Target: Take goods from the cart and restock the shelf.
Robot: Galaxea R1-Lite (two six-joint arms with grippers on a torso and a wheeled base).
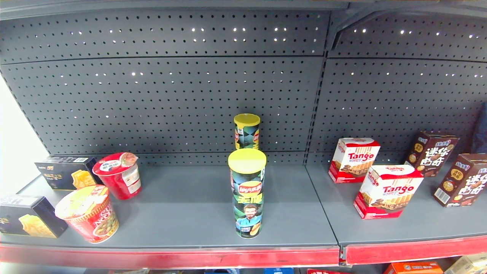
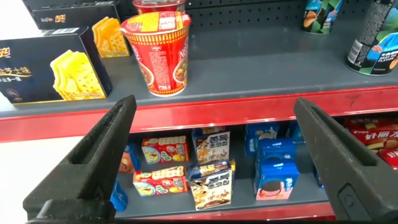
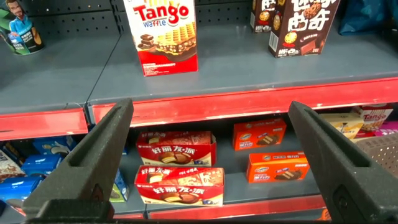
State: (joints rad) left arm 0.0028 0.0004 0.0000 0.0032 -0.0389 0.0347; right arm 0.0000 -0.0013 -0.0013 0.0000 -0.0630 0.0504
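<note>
The head view looks forward and down, close upon the upper shelf (image 1: 182, 213); both wrist views sit lower, facing its red front edge (image 3: 249, 102); the left shares the front noodle cup (image 2: 158, 50) with the head view; the right, the front waffle box (image 3: 163, 34).

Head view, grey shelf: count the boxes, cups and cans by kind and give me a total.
Dark cracker boxes: 2
Red noodle cups: 2
Chip cans: 2
Red-and-white waffle boxes: 2
Brown boxes: 2
Total: 10
</note>
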